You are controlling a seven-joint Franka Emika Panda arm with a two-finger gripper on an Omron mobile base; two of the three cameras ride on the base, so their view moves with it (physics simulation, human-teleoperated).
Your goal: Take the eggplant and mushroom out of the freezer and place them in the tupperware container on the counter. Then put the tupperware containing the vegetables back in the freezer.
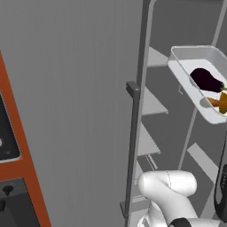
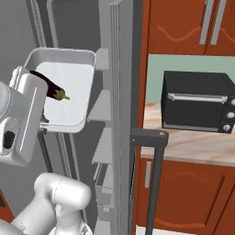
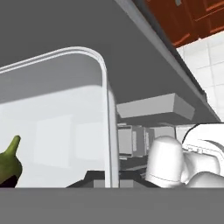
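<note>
End effector (image 3: 113, 183) clamped on the container (image 1: 193, 87), at the rim that cuts up through the middle of the hand view, with the dark tips closed either side of it. We see the tray held aloft and clear of every surface, tipped so that its open face turns towards the base cameras. The eggplant (image 1: 206, 79) lies inside with its green stem pointing towards the lower wall, and the mushroom (image 1: 223, 103) sits just below it against that wall. Both vegetables are aboard, so we judge the packing done and the return to the freezer (image 1: 153, 104) under way.

What the coming move turns on, as we read it: the grip is at the tray's near edge, so the whole body of the tray reaches away from the hand and up, towards the grey cabinet. The light grey shelves stand just beside the tray's far edge and below it, stacked one over another. The tray would need levelling before it slides onto one, or the vegetables may roll to the low wall.

Further out, the door's bar handle (image 2: 155, 174) stands between the tray and the counter (image 2: 193, 146).
</note>
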